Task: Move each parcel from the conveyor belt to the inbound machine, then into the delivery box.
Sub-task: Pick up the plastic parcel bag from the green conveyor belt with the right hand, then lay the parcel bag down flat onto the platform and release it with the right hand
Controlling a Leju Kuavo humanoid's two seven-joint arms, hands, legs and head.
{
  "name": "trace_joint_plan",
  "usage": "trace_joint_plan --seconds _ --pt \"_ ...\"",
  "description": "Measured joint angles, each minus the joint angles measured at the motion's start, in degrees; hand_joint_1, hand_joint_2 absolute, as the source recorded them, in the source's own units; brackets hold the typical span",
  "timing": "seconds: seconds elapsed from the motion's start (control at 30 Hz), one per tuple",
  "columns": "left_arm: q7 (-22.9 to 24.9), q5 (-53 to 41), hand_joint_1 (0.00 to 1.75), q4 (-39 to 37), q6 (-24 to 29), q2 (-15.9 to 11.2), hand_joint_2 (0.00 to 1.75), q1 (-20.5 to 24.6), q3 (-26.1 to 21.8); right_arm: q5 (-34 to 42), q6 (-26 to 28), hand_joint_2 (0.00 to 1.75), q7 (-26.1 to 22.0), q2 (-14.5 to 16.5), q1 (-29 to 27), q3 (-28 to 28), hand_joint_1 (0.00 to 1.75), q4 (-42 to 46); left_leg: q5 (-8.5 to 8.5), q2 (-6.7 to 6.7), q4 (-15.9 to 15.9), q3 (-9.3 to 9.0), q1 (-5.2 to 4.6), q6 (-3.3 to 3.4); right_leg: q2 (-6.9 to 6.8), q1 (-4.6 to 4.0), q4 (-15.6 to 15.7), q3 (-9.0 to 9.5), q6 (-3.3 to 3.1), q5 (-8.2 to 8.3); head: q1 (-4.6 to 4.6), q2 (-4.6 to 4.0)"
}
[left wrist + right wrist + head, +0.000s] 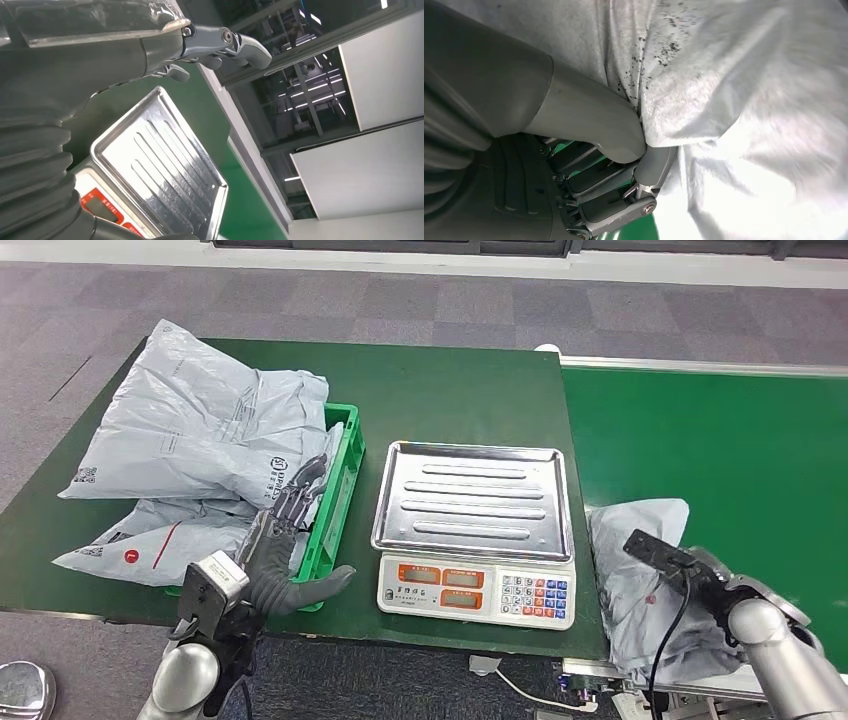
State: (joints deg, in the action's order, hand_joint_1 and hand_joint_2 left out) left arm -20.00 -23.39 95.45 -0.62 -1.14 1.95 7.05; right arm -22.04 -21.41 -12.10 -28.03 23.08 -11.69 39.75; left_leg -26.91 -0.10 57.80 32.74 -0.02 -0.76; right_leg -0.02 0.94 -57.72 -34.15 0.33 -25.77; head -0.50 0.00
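In the head view grey parcels (190,430) overfill the green crate (338,490) at 9 o'clock, the left hand (285,540) spread empty beside it, while the right wrist view shows the right hand (624,165) pinching a grey parcel (744,100) above the conveyor belt's edge at 4 o'clock.

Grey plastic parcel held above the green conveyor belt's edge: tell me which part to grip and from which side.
Grip the grey plastic parcel at its crumpled near edge, coming from the robot's right side. It is a limp, flat bag held above the green conveyor belt's edge, so only a gathered fold offers purchase. The right hand already pinches such a fold between thumb and fingers.
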Motion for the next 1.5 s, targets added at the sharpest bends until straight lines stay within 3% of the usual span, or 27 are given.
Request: trace_joint_plan --seconds 0.17,0.33,0.87,1.5 --pt "0.2 -0.9 0.00 1.5 -0.5 0.2 1.75 -0.6 -0.1 2.1 11.8 1.75 1.3 1.4 0.8 5.1 1.75 2.0 0.03 -0.20 0.0 0.11 -0.01 0.05 -0.19 0.03 0.0 -0.01 0.02 -0.01 0.01 0.00" --pt "0.6 -1.2 0.00 2.0 -1.0 0.6 1.75 -0.6 -0.1 2.5 17.2 1.75 1.7 2.9 -0.1 10.1 1.75 5.2 0.02 -0.20 0.0 0.11 -0.01 0.05 -0.19 0.04 0.0 -0.01 0.03 -0.02 0.00 0.00" --pt "0.8 -1.3 0.00 2.2 -1.2 1.2 1.75 -0.5 -0.1 5.3 20.3 1.75 -3.3 4.0 -1.1 20.1 1.75 8.3 0.02 -0.19 0.0 0.11 -0.02 0.06 -0.18 0.04 0.0 -0.02 0.03 -0.01 0.00 0.00" --pt "0.8 -1.3 0.00 1.9 -1.7 1.6 1.75 0.2 -0.1 4.2 19.6 1.75 -5.4 5.4 -1.0 21.2 1.75 8.7 0.02 -0.19 0.0 0.12 -0.01 0.06 -0.17 0.04 0.0 -0.02 0.03 -0.01 0.00 0.00"
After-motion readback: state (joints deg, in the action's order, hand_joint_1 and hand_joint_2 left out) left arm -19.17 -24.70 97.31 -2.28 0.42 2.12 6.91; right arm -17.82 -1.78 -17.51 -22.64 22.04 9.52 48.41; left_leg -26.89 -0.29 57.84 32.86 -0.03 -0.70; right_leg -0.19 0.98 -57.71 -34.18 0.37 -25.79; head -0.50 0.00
